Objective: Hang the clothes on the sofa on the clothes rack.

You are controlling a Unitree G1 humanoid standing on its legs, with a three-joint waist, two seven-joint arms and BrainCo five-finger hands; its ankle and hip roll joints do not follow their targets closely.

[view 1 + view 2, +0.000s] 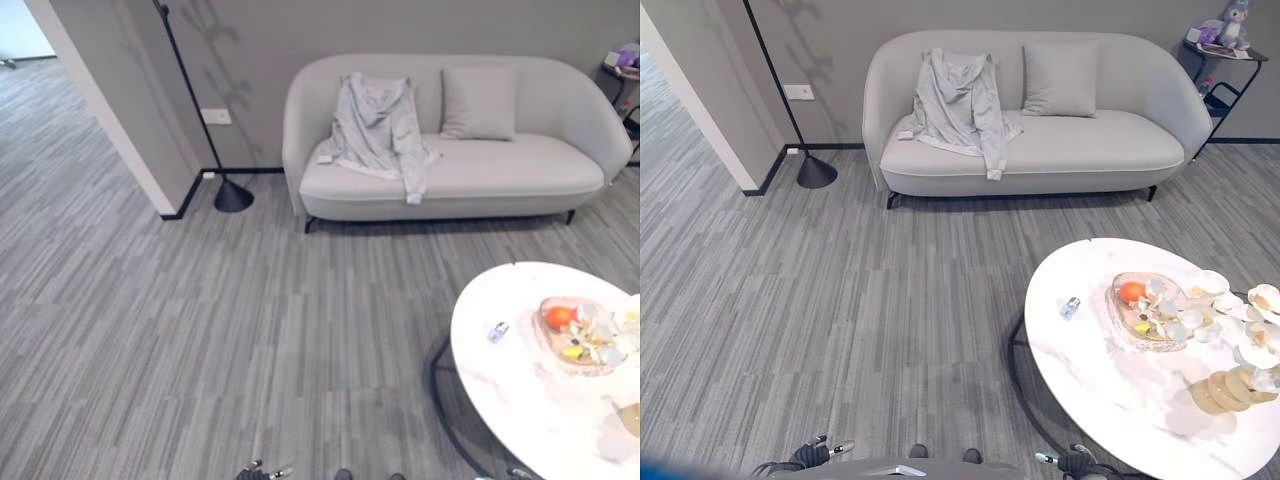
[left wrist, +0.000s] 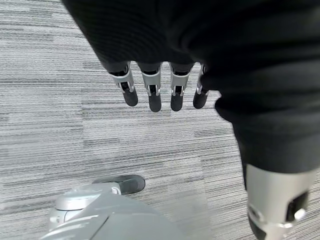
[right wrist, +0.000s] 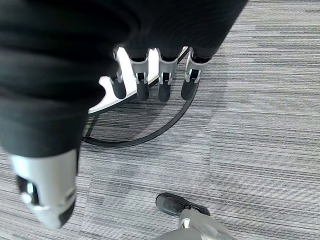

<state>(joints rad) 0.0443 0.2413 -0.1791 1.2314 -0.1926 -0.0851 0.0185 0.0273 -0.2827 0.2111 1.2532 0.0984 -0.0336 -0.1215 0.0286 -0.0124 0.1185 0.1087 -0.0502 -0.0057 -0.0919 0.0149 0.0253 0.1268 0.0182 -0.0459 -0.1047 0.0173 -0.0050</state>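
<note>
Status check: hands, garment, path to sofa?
Left hand and right hand open, empty. Light grey hooded jacket draped over pale grey sofa. Round white marble table close right.

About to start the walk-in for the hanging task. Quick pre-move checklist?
1. Light grey hooded garment draped on the pale grey sofa: ok.
2. Grey striped floor to the sofa free of obstacles: ok.
3. Round white marble table close beside the right hand: not ok, steer left.
4. Left hand open, holding nothing: ok.
5. Right hand open, holding nothing: ok.
6. Clothes rack located: cannot tell; a black pole stand stands left of the sofa.
</note>
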